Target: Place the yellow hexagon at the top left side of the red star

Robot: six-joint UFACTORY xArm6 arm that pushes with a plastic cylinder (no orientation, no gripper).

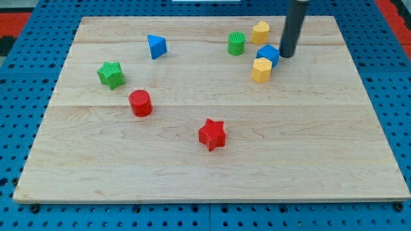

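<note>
Right now my tip (287, 55) rests on the wooden tabletop (212, 173) near the view's top right, just to the right of a blue cube (268, 54) and seemingly touching it. I carry no hand at all, only this straight dark rod, so nothing opens, closes or holds. The yellow hexagon (261, 70) sits just below the blue cube, touching it, a little toward the view's left of my tip. Another yellow block (260, 31) (its shape is hard to make out, rounded on one side) lies above the blue cube, and a green cylinder (236, 43) stands just to that one's left. The red star (212, 134) lies well apart from this cluster, below the middle of the board, toward the view's bottom. A red cylinder (140, 102) stands to the star's upper left, a green star (111, 74) further left and higher, and a blue triangular block (156, 46) near the top, left of centre.
</note>
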